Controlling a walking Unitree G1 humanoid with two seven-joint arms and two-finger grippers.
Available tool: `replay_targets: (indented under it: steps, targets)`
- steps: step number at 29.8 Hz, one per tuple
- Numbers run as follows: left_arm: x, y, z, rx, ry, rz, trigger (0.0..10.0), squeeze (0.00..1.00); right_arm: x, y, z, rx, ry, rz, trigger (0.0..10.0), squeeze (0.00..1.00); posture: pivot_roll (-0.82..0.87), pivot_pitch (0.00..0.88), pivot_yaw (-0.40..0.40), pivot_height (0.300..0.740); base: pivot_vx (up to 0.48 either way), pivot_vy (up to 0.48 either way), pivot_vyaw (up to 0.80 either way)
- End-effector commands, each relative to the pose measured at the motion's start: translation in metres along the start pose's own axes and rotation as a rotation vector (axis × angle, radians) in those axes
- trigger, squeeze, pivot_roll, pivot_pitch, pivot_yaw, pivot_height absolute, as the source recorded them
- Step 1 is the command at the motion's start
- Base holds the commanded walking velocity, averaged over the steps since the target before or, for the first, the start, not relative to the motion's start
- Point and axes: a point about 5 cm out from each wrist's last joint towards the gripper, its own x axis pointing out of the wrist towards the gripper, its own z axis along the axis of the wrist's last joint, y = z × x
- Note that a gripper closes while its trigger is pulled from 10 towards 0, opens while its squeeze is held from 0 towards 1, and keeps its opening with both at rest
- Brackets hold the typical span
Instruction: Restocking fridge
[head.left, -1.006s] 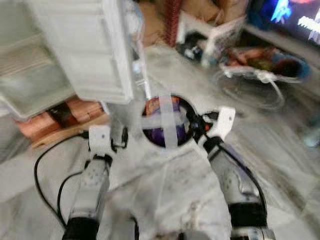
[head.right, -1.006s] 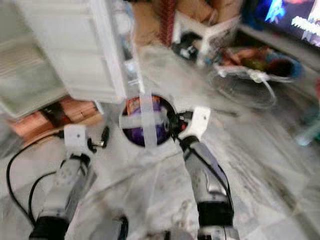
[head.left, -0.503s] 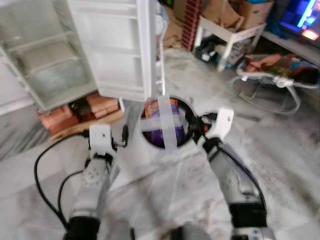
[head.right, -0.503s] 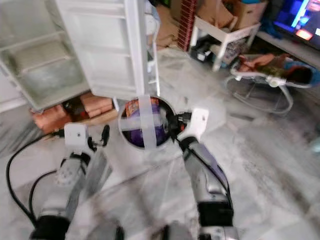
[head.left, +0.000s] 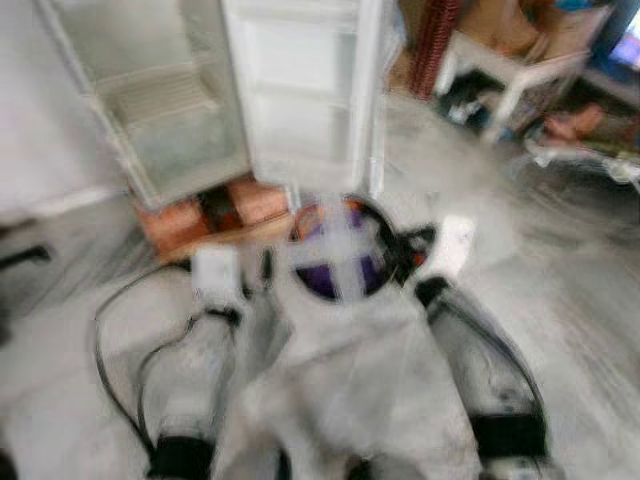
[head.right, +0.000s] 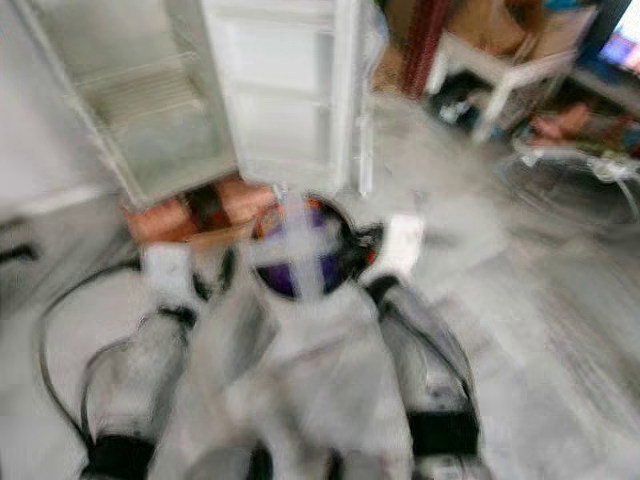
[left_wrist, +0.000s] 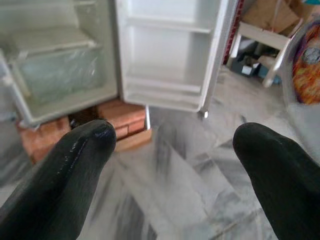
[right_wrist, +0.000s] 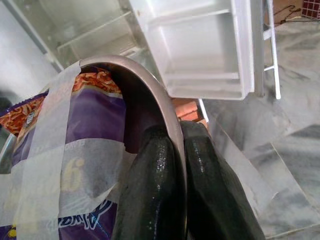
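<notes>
While head views blur, the right hand pinches the rim of a round steel bowl holding a taped purple-and-orange snack packet; print unreadable. Left hand spread, empty. Open white fridge at 12 o'clock above the marble floor.

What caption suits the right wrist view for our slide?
Right gripper pinching the rim of a taped bowl holding snack packets, facing the open fridge.

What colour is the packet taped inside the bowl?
Mostly purple, orange at its top edge; the packet shows best in the right wrist view.
</notes>
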Motion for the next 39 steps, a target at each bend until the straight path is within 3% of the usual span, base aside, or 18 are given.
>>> replay_targets:
  steps: [1, 8, 33, 39]
  targets:
    - [-0.001, 0.004, 0.002, 0.004, -0.008, 0.012, 10.0, 0.00, 0.003, 0.011, 0.008, -0.010, -0.036, 0.046, 10.0, 0.00, 0.07, 0.128, -0.055, 0.740, 0.307, 0.371, 0.51]
    - [0.001, 0.002, 0.005, 0.002, -0.037, -0.024, 10.0, 0.00, 0.008, 0.009, 0.011, -0.015, -0.040, 0.025, 10.0, 0.00, 0.07, 0.115, -0.053, 0.740, 0.328, 0.347, 0.00]
    - [-0.001, -0.004, 0.004, 0.028, -0.032, -0.079, 10.0, 0.00, 0.007, 0.010, 0.003, -0.014, -0.031, 0.024, 10.0, 0.00, 0.08, 0.119, -0.046, 0.740, 0.468, 0.000, 0.00]
    - [0.000, -0.002, 0.003, -0.011, -0.012, -0.053, 10.0, 0.00, 0.005, 0.007, 0.001, -0.017, -0.025, 0.020, 10.0, 0.00, 0.08, 0.119, -0.046, 0.740, 0.472, 0.000, 0.00]
